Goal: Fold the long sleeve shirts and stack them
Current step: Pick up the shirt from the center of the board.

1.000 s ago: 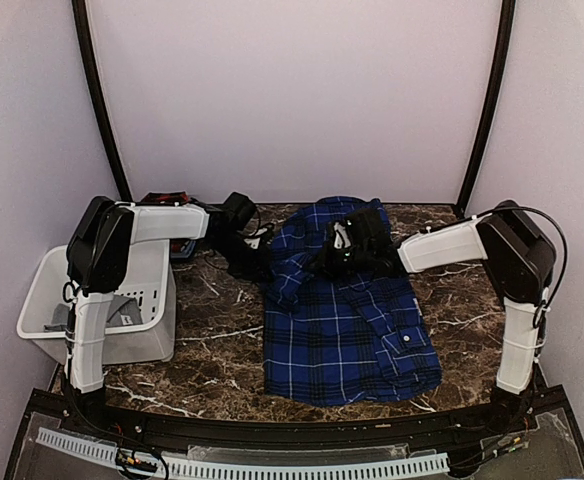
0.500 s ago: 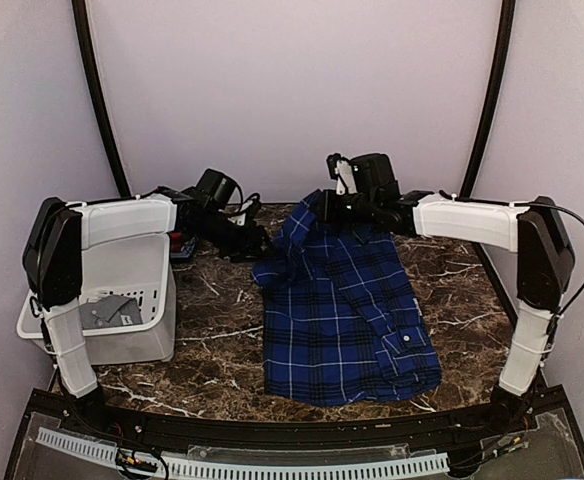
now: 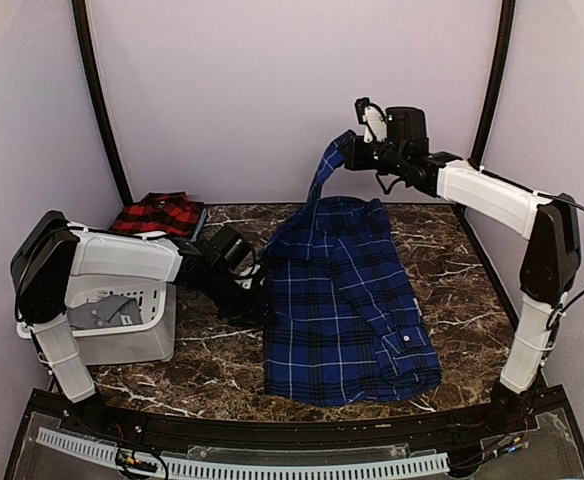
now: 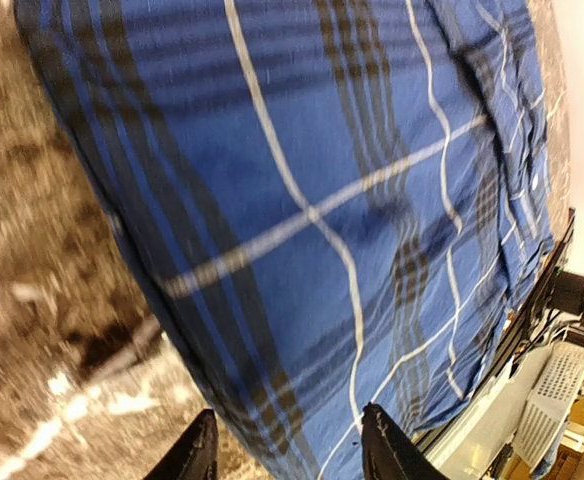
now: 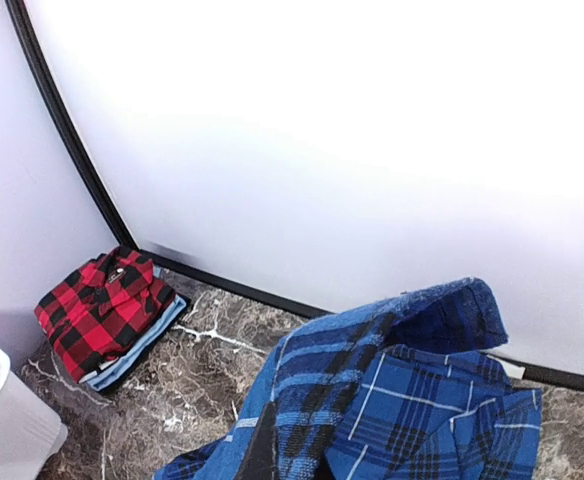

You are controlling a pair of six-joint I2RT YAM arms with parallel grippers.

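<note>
High right hand [image 3: 356,152] pinches sleeve of dark blue white-lined plaid cloth shirt [image 3: 347,300]; rest lies below on brown marble bench [image 3: 212,350]. Low left hand [image 4: 292,455] spread at shirt's left edge, fingertips cropped. Folded red-and-black plaid shirt [image 5: 102,305] beyond it, back corner.

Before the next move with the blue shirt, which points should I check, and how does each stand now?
1. Right gripper shut on the blue shirt: ok, one end hangs lifted from it.
2. Left gripper open: ok, jaws apart at the shirt's left edge.
3. Cloth between the left jaws: cannot tell.
4. Rest of the shirt lying on the table: ok.
5. Red-and-black shirt folded in the back left corner, apart from both arms: ok.
</note>
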